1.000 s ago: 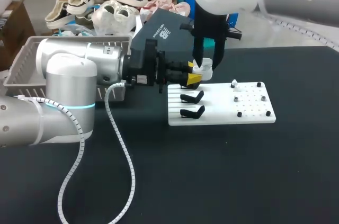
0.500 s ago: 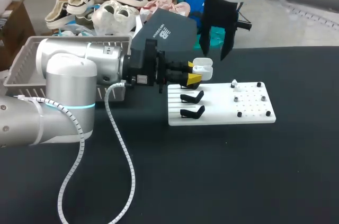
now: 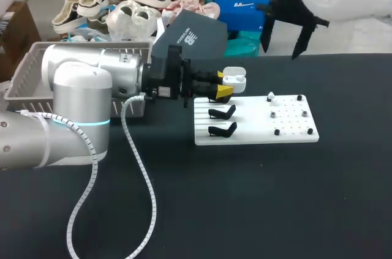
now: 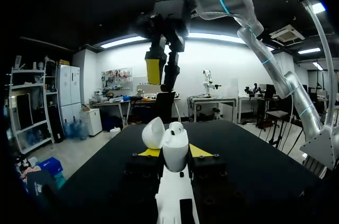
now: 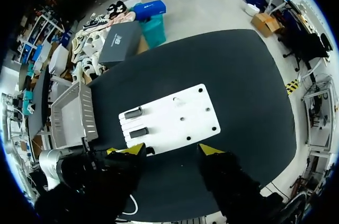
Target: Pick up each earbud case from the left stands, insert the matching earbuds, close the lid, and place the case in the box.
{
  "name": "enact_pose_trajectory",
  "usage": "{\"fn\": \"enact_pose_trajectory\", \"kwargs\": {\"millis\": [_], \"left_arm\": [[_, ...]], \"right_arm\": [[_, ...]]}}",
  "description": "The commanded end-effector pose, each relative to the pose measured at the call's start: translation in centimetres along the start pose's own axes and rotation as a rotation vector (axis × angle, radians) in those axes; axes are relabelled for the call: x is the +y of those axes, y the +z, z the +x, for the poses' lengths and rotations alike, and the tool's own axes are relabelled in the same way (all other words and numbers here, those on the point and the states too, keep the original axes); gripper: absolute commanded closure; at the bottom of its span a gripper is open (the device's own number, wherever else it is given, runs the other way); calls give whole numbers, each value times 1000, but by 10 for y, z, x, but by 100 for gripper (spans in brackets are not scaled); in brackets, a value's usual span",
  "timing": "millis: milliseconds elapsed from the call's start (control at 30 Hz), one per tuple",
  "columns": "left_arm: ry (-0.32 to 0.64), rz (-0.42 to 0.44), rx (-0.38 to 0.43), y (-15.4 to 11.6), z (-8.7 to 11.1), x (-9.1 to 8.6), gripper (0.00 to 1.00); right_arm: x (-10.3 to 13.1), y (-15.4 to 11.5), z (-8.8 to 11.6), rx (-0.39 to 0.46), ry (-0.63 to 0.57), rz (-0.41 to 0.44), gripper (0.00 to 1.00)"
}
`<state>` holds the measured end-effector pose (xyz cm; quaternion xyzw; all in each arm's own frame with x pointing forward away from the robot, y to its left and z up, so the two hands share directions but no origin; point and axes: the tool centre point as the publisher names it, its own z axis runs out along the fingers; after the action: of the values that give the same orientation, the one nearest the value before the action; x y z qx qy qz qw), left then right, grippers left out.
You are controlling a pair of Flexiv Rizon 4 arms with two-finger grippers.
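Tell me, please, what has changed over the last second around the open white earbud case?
The right gripper, whose fingers were down at the open white earbud case, rose and swung away to the right, now open and empty. The left gripper stayed shut on the case, lid open; the white board with black stands did not move.

Black table carries a white board; grey basket near its left edge.

The small glossy white earbud case, lid hinged open, is clamped upright in the left gripper, over the far left corner of the white pegboard, near two black stands.
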<state>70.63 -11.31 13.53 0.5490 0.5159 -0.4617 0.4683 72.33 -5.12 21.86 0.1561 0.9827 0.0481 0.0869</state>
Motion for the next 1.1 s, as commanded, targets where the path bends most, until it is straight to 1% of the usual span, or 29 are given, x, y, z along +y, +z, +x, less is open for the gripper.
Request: {"fn": "enact_pose_trajectory", "kwargs": {"millis": [33,133,233,367,533,633,700,800,833,867,900,933,1000,1100], "left_arm": [[1,-3,-1,0,0,-1,100],[1,-3,-1,0,0,-1,100],[1,-3,-1,0,0,-1,100],[1,-3,-1,0,0,-1,100],[1,-3,-1,0,0,-1,100],[1,-3,-1,0,0,-1,100],[1,-3,-1,0,0,-1,100],[1,-3,-1,0,0,-1,100],[1,-3,-1,0,0,-1,100],[1,-3,-1,0,0,-1,100],[1,-3,-1,0,0,-1,100],[1,-3,-1,0,0,-1,100],[1,-3,-1,0,0,-1,100],[1,-3,-1,0,0,-1,100]], "right_arm": [[-25,9,-4,-92,-46,-103,51],[-30,19,-11,-82,-86,-79,51],[-31,33,-17,-49,-129,-62,50],[-28,50,-24,-12,-158,-72,48],[-24,70,-31,17,-185,-47,44],[-19,85,-38,45,-151,-37,38],[-17,93,-41,69,-129,-39,37],[-14,109,-43,97,-93,-22,40],[-14,111,-43,97,-87,-20,40],[-13,120,-45,98,-24,1,44],[-14,124,-46,120,-1,-3,50],[-14,126,-46,121,11,-1,51],[-15,135,-48,148,68,-9,51],[-16,141,-48,163,97,-17,51]]}}
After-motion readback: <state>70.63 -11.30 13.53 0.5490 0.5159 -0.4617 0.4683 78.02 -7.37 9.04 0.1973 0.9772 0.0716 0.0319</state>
